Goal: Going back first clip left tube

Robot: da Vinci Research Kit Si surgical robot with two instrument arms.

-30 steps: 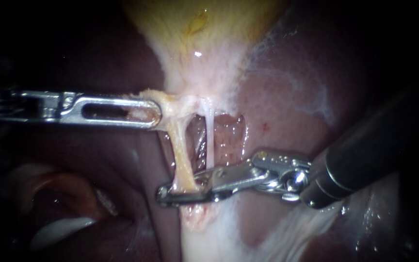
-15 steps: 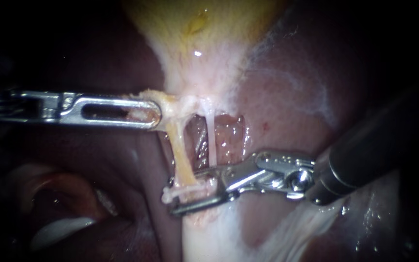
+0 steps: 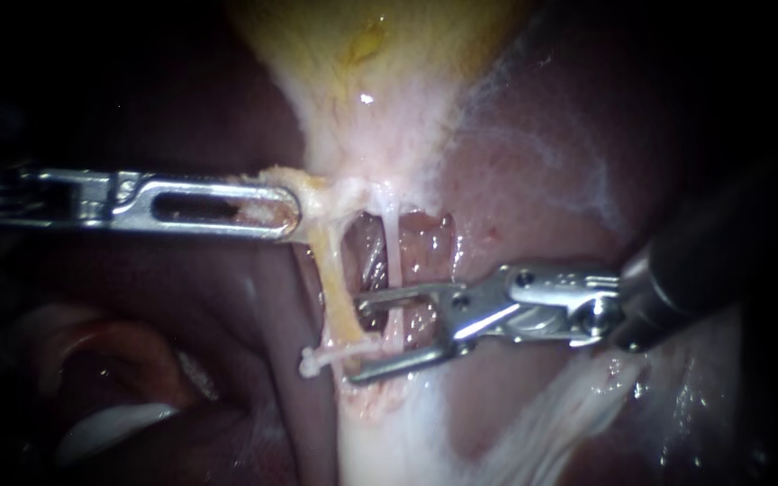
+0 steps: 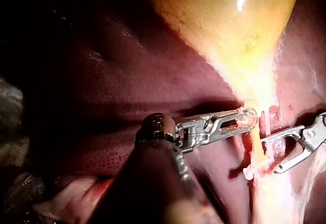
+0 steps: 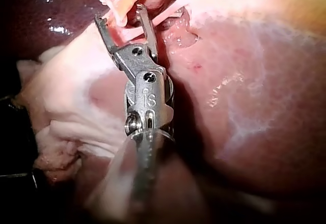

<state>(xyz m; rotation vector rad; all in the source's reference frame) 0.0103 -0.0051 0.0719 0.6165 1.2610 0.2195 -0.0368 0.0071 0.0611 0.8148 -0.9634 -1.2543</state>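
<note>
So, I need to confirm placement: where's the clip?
Endoscope view: the clip crosses the left tube's lower end, at the tips of the right instrument's open jaws.

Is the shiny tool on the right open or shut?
Open. The right instrument shows a clear gap between its jaws in every view. A thin tube crosses that gap, but the jaws are not pinching it.

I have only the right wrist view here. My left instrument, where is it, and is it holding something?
Observer: In the endoscope view the left instrument comes in level, its pincer shut on tissue below the gallbladder, at the left tube's top.
Operator: And the clip, how does it sit relative to that pincer?
Observer: The clip crosses the left tube's lower end; bare tube runs between it and the left pincer.
</note>
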